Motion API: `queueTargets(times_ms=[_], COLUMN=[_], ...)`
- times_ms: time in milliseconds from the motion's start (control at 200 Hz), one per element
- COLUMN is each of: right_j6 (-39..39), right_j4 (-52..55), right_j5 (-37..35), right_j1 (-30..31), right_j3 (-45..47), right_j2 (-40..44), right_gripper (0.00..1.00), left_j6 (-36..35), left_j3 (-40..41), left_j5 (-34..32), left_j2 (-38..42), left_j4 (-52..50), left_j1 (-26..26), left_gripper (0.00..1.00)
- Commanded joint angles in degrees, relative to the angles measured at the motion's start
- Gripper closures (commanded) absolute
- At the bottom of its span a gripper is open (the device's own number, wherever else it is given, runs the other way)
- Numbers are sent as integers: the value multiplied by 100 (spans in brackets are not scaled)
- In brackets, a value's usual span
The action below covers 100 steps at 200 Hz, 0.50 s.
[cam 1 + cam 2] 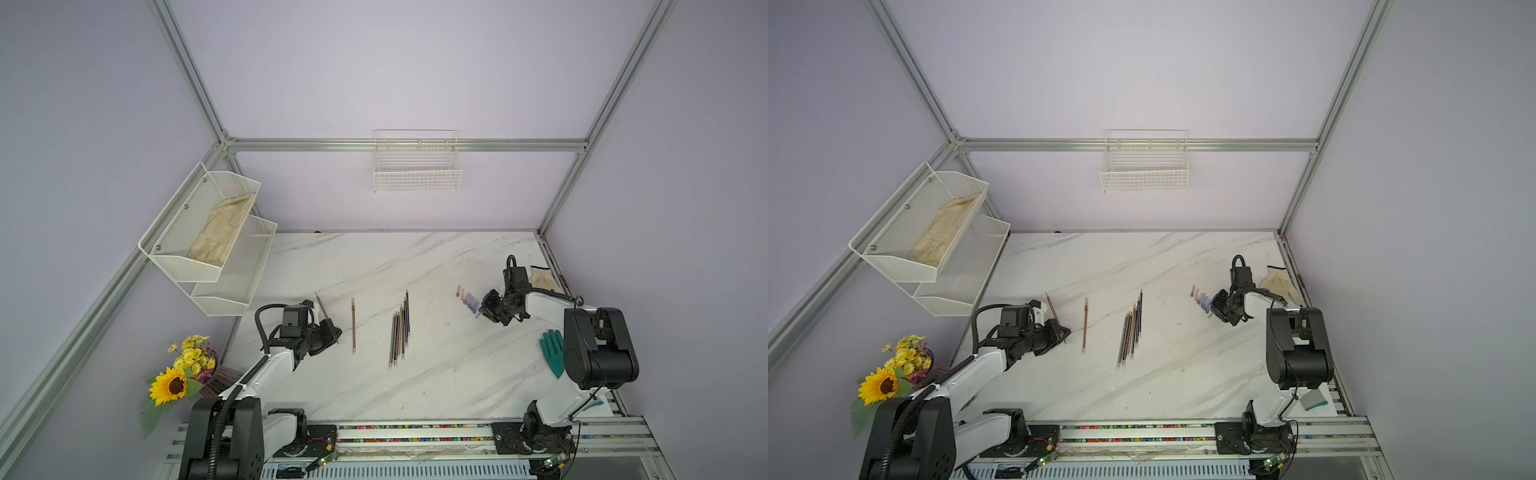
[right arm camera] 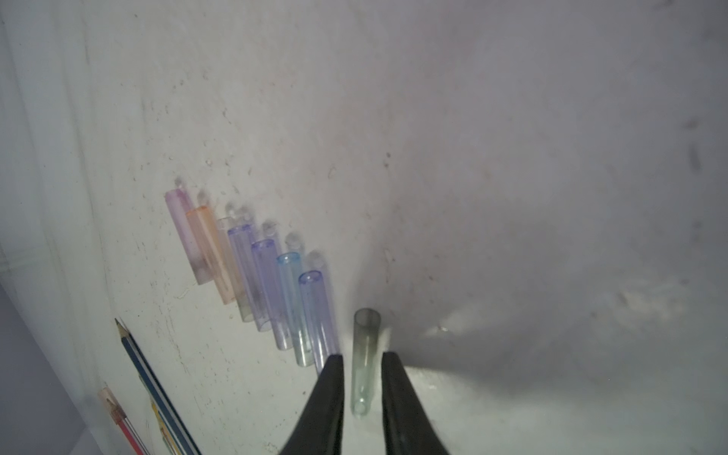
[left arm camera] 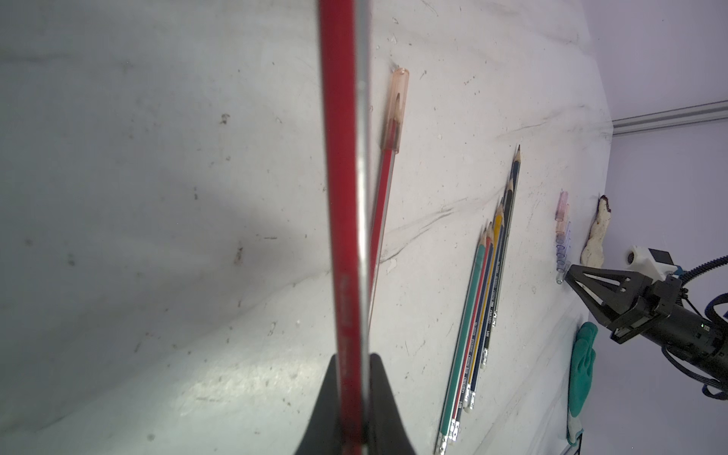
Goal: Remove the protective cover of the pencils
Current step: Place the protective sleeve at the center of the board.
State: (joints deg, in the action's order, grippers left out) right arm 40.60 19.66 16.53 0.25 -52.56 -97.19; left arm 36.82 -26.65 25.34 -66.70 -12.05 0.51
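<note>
Mid-table, the pencils (image 1: 400,332) lie in one tight bundle, bare tips toward the back wall. Well to their left a lone pencil (image 1: 353,326) lies apart with an orange cap (image 3: 396,106) on its tip. Left gripper (image 3: 350,366) is clamped on a red pencil (image 3: 342,197) (shaft runs straight out between the fingers). Right gripper (image 2: 362,362) has its jaws parted. A greenish clear cap (image 2: 365,346) lies loose between them, just beside the row of loose caps (image 2: 252,268) on the table (image 1: 436,374).

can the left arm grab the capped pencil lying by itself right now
Probably not yet. The left gripper is shut on a red pencil, so its jaws are full. Otherwise the way looks free: the capped pencil lies close beside it, with only bare table between.
</note>
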Motion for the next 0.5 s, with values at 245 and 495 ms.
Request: queueTargets(times_ms=[245, 495], right_j6=[-120, -293], right_j4=[-77, -102], right_j5=[161, 193], right_j1=[-25, -20], right_j3=[-126, -119], right_j2=[256, 873], right_gripper=[79, 79], left_j6=[19, -186], left_j3=[-90, -674], left_j5=[71, -364], left_j2=[91, -156], left_j4=[21, -255], left_j1=[203, 1394], left_gripper=[100, 100])
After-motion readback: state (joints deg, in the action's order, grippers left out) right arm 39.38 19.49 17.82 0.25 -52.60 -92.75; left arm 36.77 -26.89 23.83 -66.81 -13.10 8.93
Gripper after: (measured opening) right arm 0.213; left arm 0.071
